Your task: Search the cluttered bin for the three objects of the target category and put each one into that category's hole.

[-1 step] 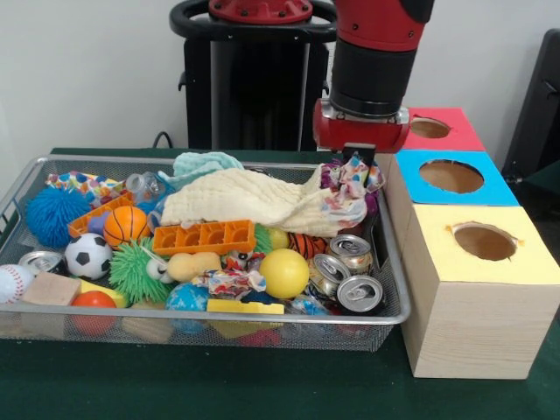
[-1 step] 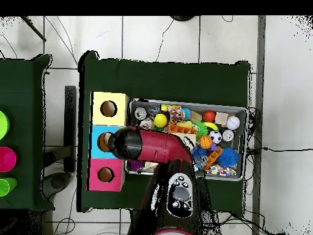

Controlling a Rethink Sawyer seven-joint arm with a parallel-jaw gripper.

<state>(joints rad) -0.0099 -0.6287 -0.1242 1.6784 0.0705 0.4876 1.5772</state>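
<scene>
Arm: red and black, reaching down over the basket's corner next to the boxes.
Claw [image 1: 353, 163]: low at that corner, tips buried in a patterned cloth [image 1: 352, 178]; whether it is clenched or released cannot be told.
Basket [image 1: 395, 289]: wire mesh, on the green-covered worktop [image 1: 262, 385], packed full.
Boxes: three wooden ones in a row just beside the basket, each with a round hole on top; yellow box [image 1: 477, 262] nearest the worktop's front edge, blue box [image 1: 451, 178] in the middle, red box [image 1: 435, 129] at the back.
Cans [image 1: 348, 271]: three silver ones, lying together in the basket's front corner beside the yellow box; a fourth can [image 1: 39, 261] near the opposite end.
Cream cloth [image 1: 249, 199]: spread across the back of the basket, touching the patterned cloth.
Orange tray [image 1: 204, 236]: compartmented, in the middle of the basket, in front of the cream cloth.
Yellow ball [image 1: 284, 273]: just beside the three cans.
Soccer ball [image 1: 88, 255]: toward the end away from the boxes.
Small basketball [image 1: 126, 225]: just behind the soccer ball.
Blue spiky ball [image 1: 51, 215]: back corner, far from the boxes.
Green spiky ball [image 1: 138, 271]: between the soccer ball and the orange tray.
Baseball [image 1: 12, 283]: front corner, far from the boxes.
</scene>
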